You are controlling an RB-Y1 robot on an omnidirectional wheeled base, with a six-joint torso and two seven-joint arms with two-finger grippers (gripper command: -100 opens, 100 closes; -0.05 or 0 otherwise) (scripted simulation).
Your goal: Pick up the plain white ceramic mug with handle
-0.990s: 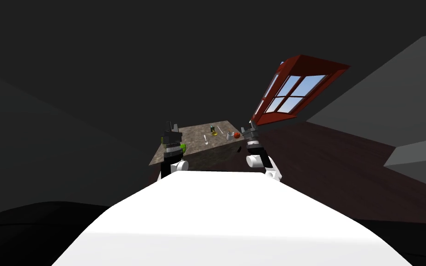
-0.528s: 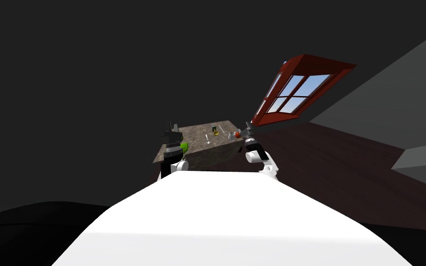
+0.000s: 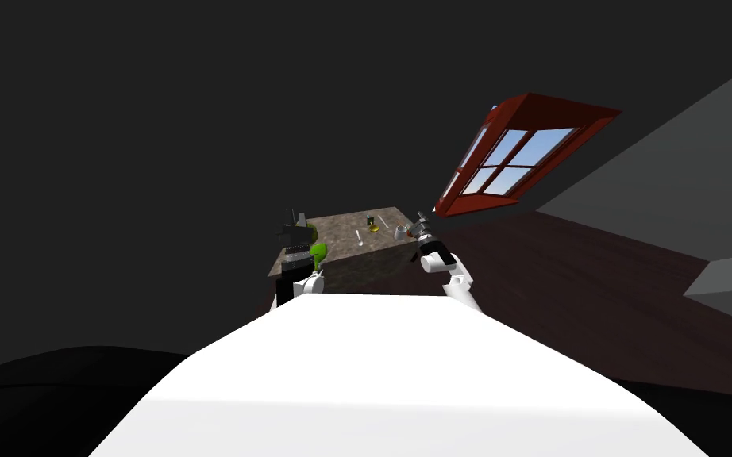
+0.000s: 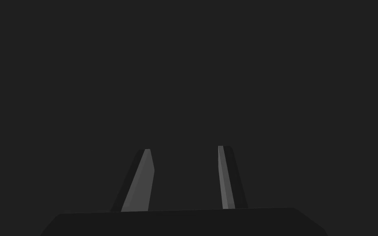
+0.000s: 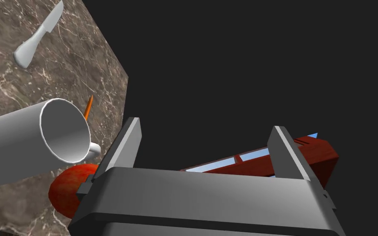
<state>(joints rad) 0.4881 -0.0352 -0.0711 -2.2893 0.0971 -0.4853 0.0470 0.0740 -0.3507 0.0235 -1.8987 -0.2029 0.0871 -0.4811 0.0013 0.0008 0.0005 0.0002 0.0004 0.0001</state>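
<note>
Hovering at a corner of the marble worktop (image 5: 61,73), the right tool (image 5: 206,133) is released and empty. The white mug (image 5: 20,143) sits on the worktop just outside one finger (image 5: 127,141), beside a red apple (image 5: 63,192). The left tool (image 4: 184,149), also released, holds nothing.

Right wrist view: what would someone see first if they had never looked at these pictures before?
The big white mug grabs the eye, just off to one side of the open right claw, with a shiny red apple next to it on the brown marbled table. In the head view, the red-framed window with blue sky glows against dark walls, off to the robot's right.
</note>
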